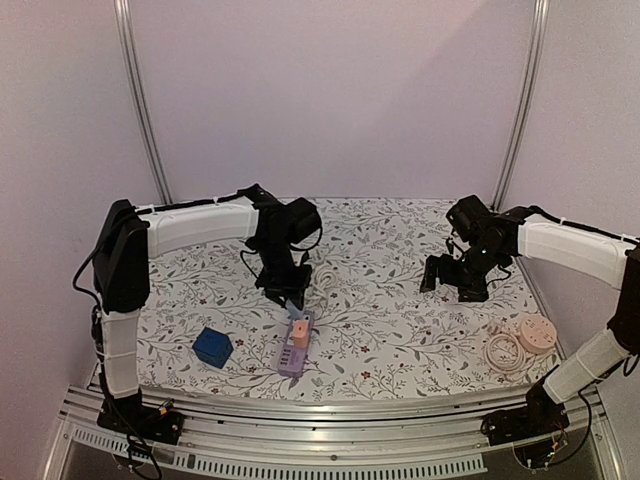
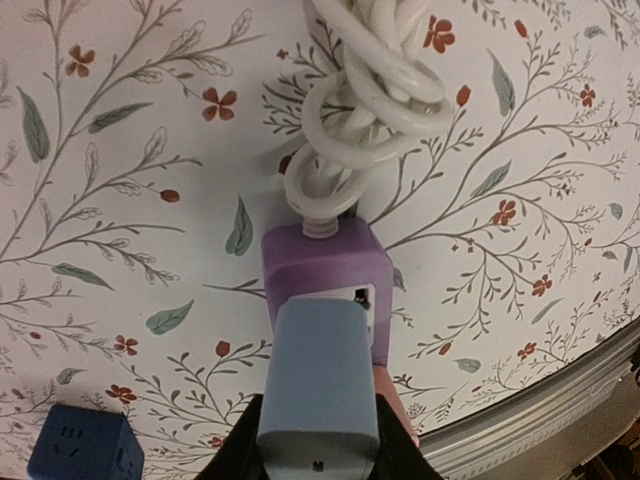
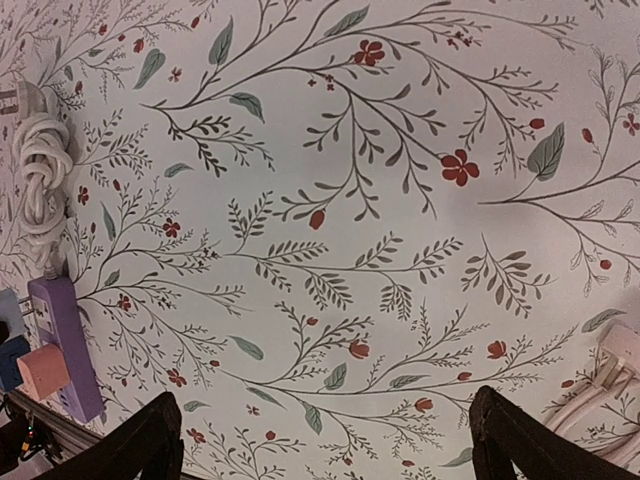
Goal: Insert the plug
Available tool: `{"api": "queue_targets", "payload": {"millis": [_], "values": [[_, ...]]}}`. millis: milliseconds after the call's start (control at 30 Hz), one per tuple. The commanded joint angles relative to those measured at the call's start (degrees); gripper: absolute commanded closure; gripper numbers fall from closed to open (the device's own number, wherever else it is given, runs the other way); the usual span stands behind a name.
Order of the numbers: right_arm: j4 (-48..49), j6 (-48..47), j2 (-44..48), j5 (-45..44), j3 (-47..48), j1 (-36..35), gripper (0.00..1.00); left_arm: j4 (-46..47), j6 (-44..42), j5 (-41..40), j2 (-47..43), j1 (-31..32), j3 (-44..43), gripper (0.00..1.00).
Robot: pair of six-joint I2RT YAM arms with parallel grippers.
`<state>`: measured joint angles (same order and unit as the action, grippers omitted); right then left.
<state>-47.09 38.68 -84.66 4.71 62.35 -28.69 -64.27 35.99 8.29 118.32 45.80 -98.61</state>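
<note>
Blue-grey plug sits clamped in the left gripper's fingers over the purple power strip, near the table's front edge; whether its pins are seated I cannot tell. Nothing holds the strip, so a tilted push could skid it toward that edge or jam the pins; the pink plug just beside leaves little slack. Open room lies mid-table; the right gripper hangs spread and empty, well apart.

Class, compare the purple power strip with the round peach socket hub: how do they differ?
The purple power strip is long and rectangular; the round peach socket hub is a disc. The strip lies mid-scene and carries a pink block; the hub lies far right. Both join coiled pale cables.
</note>
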Motion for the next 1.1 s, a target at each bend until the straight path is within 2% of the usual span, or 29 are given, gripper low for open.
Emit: {"api": "queue_targets", "payload": {"millis": [0, 367, 700, 1067], "values": [[-0.5, -0.5, -0.2, -0.5, 1.5, 0.4, 0.01, -2.6, -0.4, -1.8, -3.2, -0.5, 0.2, 1.00], [0.5, -0.1, -1.5, 0.8, 1.7, 0.4, 0.01, -2.8, 3.8, 0.5, -2.6, 2.6, -1.1, 1.00], [1.1, 1.0, -0.1, 0.7, -0.7, 0.4, 0.01, -2.6, 7.5, -1.8, -0.4, 4.4, -2.9, 1.00], [1.2, 1.4, 1.7, 0.1, -3.2, 0.4, 0.01, -3.5, 7.6, -2.6, 2.4, 5.3, -4.2, 1.00]]}}
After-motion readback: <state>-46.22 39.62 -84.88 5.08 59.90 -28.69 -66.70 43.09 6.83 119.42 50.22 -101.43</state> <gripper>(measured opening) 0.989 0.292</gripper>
